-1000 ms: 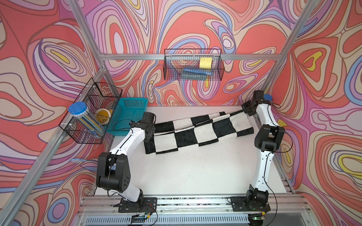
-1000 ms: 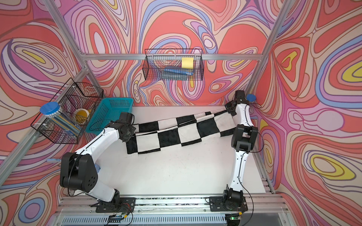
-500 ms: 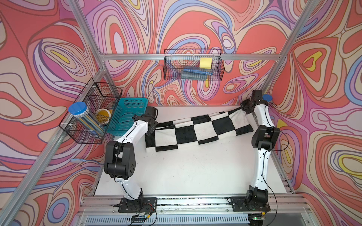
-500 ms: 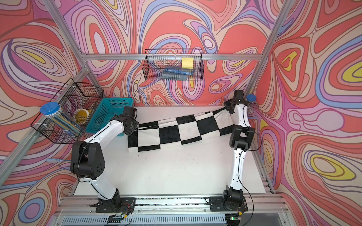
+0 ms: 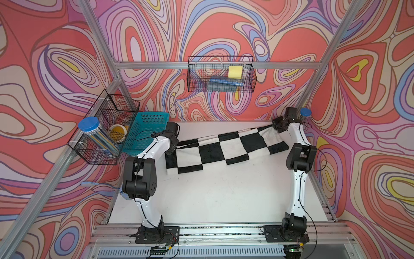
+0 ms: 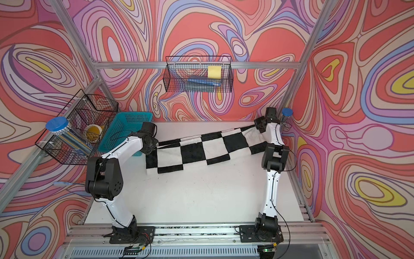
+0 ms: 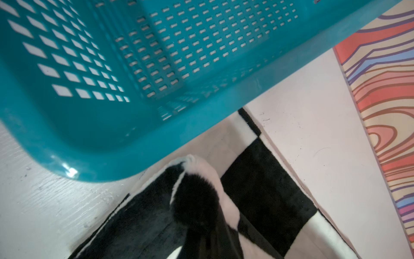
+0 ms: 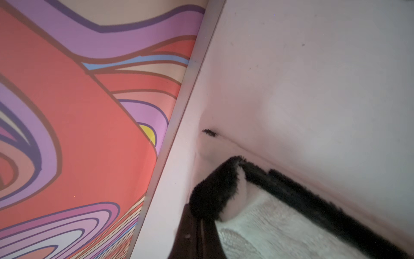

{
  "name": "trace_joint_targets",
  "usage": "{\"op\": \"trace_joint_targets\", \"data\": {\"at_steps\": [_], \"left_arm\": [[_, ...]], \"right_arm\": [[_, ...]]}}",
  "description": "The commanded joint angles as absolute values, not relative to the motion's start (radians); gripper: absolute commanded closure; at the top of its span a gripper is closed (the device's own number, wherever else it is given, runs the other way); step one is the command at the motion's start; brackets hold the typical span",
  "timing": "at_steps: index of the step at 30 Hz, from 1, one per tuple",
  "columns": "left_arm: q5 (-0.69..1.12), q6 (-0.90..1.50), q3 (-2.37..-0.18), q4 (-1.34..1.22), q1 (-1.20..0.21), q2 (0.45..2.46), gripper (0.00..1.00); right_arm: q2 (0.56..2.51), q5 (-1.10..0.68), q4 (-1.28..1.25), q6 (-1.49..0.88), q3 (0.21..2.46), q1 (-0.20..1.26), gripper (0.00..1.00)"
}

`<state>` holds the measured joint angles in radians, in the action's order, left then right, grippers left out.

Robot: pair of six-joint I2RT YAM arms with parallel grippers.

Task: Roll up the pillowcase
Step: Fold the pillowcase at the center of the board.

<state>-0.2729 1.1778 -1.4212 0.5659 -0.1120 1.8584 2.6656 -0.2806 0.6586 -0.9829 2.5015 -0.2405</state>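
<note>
Two arms reach to the far side of the worktop (image 5: 224, 197). The left arm (image 5: 154, 145) is folded sharply at the elbow, with its wrist beside the one teal basket (image 5: 145, 125). The right arm (image 5: 296, 136) stands nearly upright, wrist in the far right corner. One pillowcase (image 5: 233, 145) stretches between them across the far worktop. The top views hide the grips. The wrist views show the left fingers (image 7: 208, 244) clamped on one bunched corner and the right fingers (image 8: 190, 233) clamped on the opposite one.
</note>
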Motion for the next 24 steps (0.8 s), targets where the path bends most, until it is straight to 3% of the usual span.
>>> {"op": "trace_joint_targets", "data": {"at_steps": [1, 24], "left_arm": [[-0.319, 1.169, -1.466, 0.558, -0.100, 1.886, 1.00], [-0.347, 1.175, -1.530, 0.571, -0.069, 1.971, 1.00]], "right_arm": [[2.684, -0.285, 0.618, -0.991, 2.512, -0.241, 1.00], [2.713, -0.270, 0.543, -1.042, 2.554, -0.240, 1.00]]}}
